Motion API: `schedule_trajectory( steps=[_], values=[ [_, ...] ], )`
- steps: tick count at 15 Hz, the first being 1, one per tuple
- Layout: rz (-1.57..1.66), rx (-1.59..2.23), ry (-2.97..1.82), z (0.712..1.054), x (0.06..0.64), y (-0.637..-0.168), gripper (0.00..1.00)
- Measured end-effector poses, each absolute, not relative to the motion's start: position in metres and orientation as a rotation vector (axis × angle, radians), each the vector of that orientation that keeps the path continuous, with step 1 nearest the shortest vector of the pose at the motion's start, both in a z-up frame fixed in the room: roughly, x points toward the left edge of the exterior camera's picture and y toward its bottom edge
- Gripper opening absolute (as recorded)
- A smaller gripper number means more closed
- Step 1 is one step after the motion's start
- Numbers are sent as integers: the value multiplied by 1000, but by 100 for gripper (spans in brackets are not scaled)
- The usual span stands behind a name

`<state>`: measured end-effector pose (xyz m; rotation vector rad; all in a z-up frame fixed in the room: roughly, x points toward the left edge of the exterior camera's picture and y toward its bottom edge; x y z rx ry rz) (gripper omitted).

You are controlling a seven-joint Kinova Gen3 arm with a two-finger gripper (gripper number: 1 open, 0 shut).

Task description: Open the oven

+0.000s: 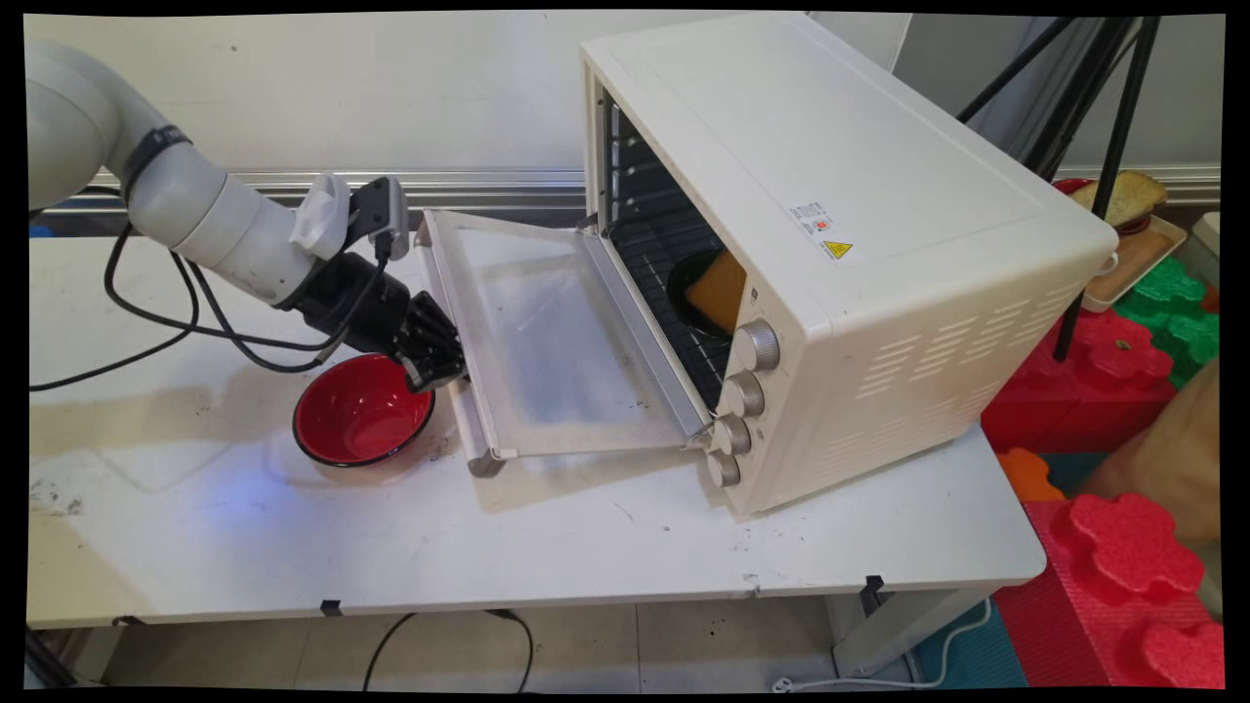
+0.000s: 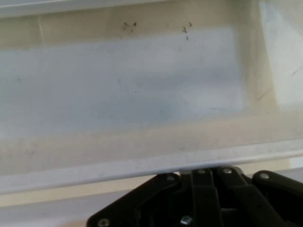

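Main view, table: a white table [image 1: 293, 547] with scuffs and dark specks, black clips on its near edge, cables hanging below it over a pale tiled floor.
Room: a white wall behind with a silver rail along its foot; a black tripod [image 1: 1104, 146] stands at the right; red, green and orange foam blocks [image 1: 1104, 566] are stacked beside the table's right end, and a tray [image 1: 1138, 259] with bread on it sits behind them.
Oven: one cream toaster oven [image 1: 879, 254] stands on the table's right half, turned at an angle, its glass door [image 1: 557, 342] dropped fully open toward the left.
Inside the oven: one dark dish [image 1: 688, 293] on the wire rack with one orange-yellow slab [image 1: 721, 290] leaning in it.
Knobs: four silver knobs [image 1: 742, 393] in a column down the oven's front right edge.
Labels: a small sticker [image 1: 822, 229] on the oven's top with a yellow warning triangle; its print is too small to read.
Bowl: one red bowl [image 1: 363, 410] with a black outside, upright on the table just left of the open door.
Gripper: the black gripper [image 1: 437, 363] sits at the door's outer edge by the handle, above the bowl's right rim.
Jaws: they are closed.
Hand view: the door's glass and pale frame fill the picture, with the black linkage at the bottom edge against the frame.
Cables: black cables loop from the arm's wrist to the table at the left.
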<state>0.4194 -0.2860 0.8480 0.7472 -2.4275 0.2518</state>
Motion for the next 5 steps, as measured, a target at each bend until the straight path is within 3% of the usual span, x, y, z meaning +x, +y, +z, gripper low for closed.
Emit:
schedule_trajectory(
  steps=[5],
  values=[
    [272, 740, -2416, 839, 425, -282, 0]
  ],
)
